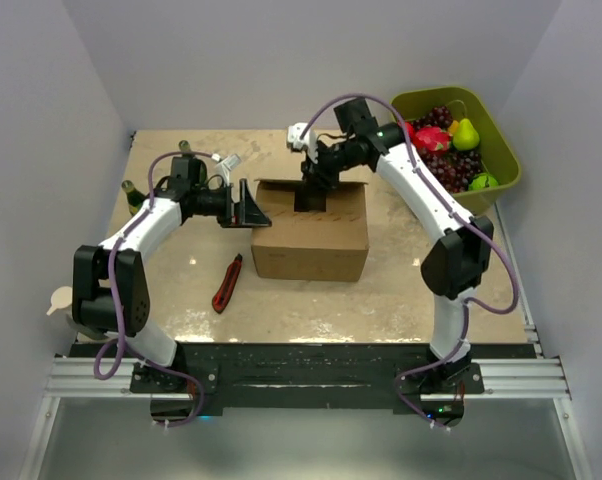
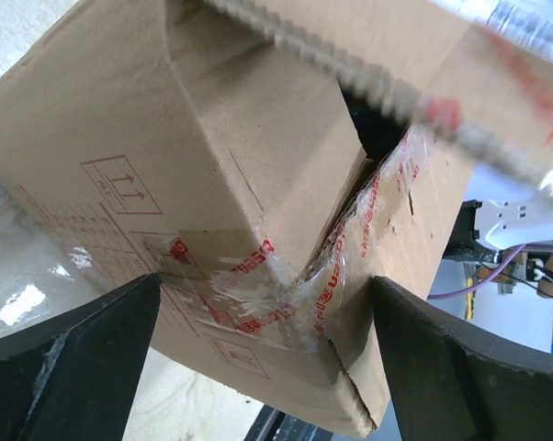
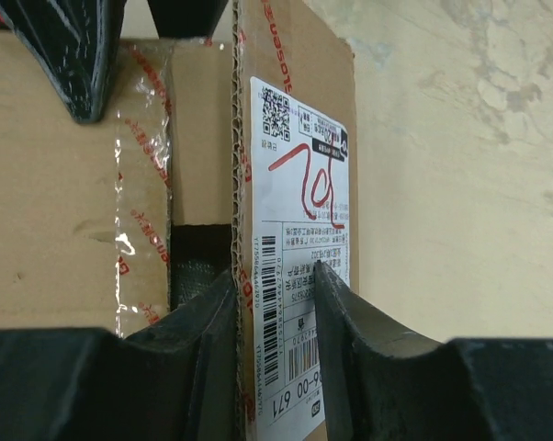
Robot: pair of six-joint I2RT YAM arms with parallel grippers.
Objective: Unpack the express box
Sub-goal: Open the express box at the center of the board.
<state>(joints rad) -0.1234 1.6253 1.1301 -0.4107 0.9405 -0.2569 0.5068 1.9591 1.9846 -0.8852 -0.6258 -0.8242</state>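
Express box (image 1: 311, 240) sat at mid-counter (image 1: 401, 290), long axis running left to right, near flap lying flat, a dark opening showing along its far side.

Right hand (image 3: 275, 271) reached in from the far right and pinched the top flap (image 3: 295, 55). One finger sat against the flap's corrugated edge side, the other on the white shipping label (image 3: 304, 211). The flap stood on edge between them, lifted off the box top. Torn clear tape with red print clung to the seam beside it.

Left hand (image 2: 265, 285) waited at the box's left end with its fingers spread wide. The taped corner of the carton lay between them, close, with no contact that I could make out.

Key relation: the held flap appeared hinged on the far long edge, so the right hand, the nearer one and the one already gripping, would likely need to swing it away toward the far side, across the box's long axis. The left hand faced the box's short end and looked placed to brace it against sliding.

Red box cutter (image 1: 227, 283) lay on the counter just left of the box's near corner. Green fruit tub (image 1: 508, 165) stood far right, well apart.
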